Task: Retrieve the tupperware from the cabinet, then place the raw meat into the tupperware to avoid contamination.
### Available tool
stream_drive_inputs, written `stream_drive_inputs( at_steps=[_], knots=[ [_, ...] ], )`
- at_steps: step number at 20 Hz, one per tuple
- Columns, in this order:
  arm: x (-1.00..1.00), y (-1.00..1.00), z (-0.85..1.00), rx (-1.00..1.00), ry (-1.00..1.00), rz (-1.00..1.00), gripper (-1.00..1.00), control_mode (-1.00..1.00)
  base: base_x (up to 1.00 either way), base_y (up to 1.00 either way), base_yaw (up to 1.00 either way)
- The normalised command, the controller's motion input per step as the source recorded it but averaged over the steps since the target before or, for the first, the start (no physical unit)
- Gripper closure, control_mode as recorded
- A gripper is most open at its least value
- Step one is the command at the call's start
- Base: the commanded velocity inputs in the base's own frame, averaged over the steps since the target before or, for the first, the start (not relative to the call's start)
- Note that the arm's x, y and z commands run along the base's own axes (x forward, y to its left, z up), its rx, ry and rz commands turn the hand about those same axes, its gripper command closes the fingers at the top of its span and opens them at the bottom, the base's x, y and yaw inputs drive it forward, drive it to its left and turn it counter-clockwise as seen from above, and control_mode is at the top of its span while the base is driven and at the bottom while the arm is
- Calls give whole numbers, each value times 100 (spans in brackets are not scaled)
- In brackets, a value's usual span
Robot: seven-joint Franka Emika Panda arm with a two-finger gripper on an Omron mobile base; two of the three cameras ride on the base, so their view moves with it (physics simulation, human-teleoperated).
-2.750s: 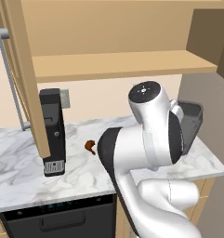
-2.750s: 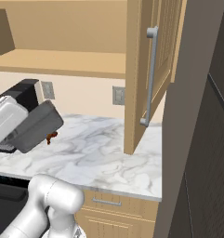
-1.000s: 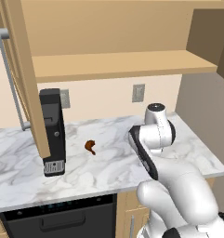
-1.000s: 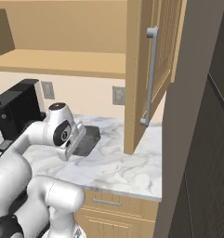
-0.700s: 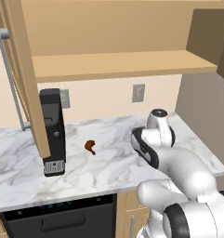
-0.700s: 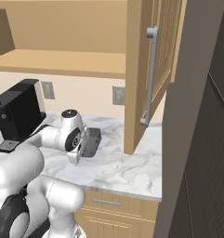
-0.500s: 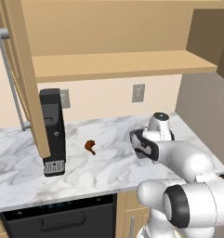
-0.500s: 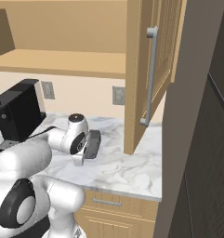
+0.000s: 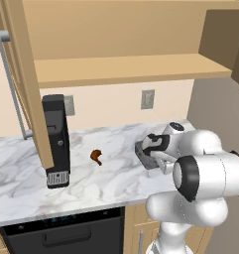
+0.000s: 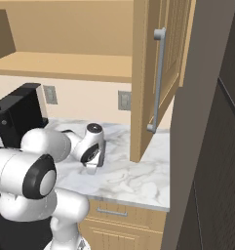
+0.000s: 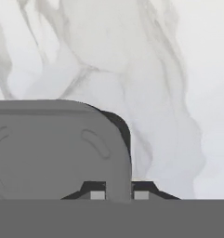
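The tall black appliance (image 9: 56,139) stands on the marble counter (image 9: 22,183), just behind the edge of the open left door of the cabinet (image 9: 126,69), and serves as the landmark here. To the right of the appliance, near it but apart, the raw meat (image 9: 96,157) lies on the bare counter, a small reddish-brown drumstick shape. Farther to the right of the appliance, well beyond the meat, the grey tupperware (image 9: 144,155) sits low at the counter surface beside the robot's white forearm. The pincer (image 9: 151,158) is down at the tupperware; from the right base view the pincer (image 10: 92,163) points downward at the counter, on the far side of the arm from the appliance (image 10: 16,119).

In the hand view the tupperware (image 11: 53,148) lies on the left, its rounded corner and side wall running down between the two dark fingertips (image 11: 97,189). The pincer (image 11: 116,195) is nearly pressed together, pinching the thin wall of the tupperware, one tip inside and one outside. Marble counter (image 11: 169,93) spreads beyond the container.

The cabinet shelf (image 9: 131,69) above the appliance is a plain wooden board. A grey wall outlet (image 9: 147,98) sits on the wall to the right of the appliance, above the tupperware.
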Motion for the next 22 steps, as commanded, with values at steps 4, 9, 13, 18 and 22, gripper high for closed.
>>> stream_drive_inputs(
  at_steps=[4, 9, 13, 18, 22],
  knots=[
    [27, 0, -27, 10, 0, 7, 100, -100, 0, 0, 0],
    [9, 6, -5, 1, 0, 1, -100, -100, 0, 0, 0],
    [0, 0, 0, 0, 0, 0, -100, -100, 0, 0, 0],
    [0, 0, 0, 0, 1, 0, -100, -100, 0, 0, 0],
    [-2, 2, 15, -4, 5, 0, -100, -100, 0, 0, 0]
  ],
)
